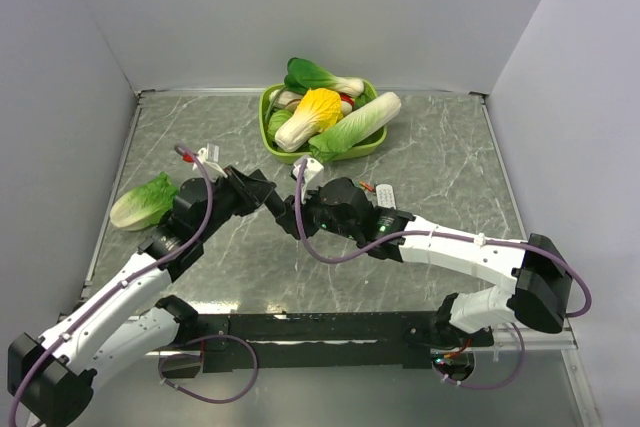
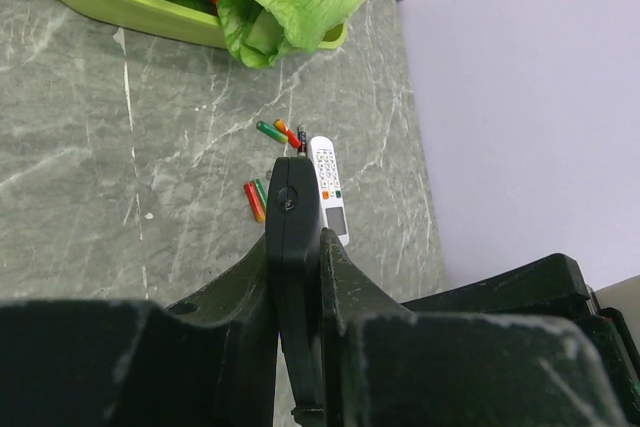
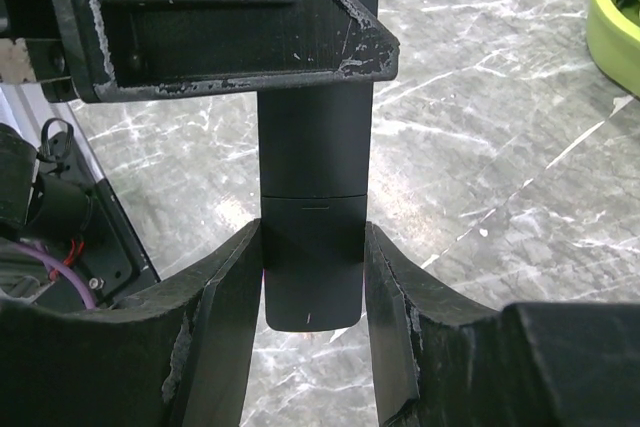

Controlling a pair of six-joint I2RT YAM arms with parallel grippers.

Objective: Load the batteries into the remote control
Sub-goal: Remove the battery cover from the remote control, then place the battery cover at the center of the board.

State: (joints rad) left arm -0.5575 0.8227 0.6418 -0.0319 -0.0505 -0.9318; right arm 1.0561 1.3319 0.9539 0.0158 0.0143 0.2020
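**The remote control was held up off the table by both grippers, its back cover not yet off.**
One end was squeezed tight by the left gripper, and the cover end was pinched by the right gripper. The batteries lay on the table near the white remote. Opening was judged the step in hand: the cover should be slid off next, with the other end held firm.

I work in a lab test cell, not a home. My desk is a grey marbled sheet boxed in by plain pale walls on three sides. My left arm and right arm are bolted to a black rail along the bottom of the frame, with purple cables looping loose. Toy-like vegetables fill a green bowl at upper centre.
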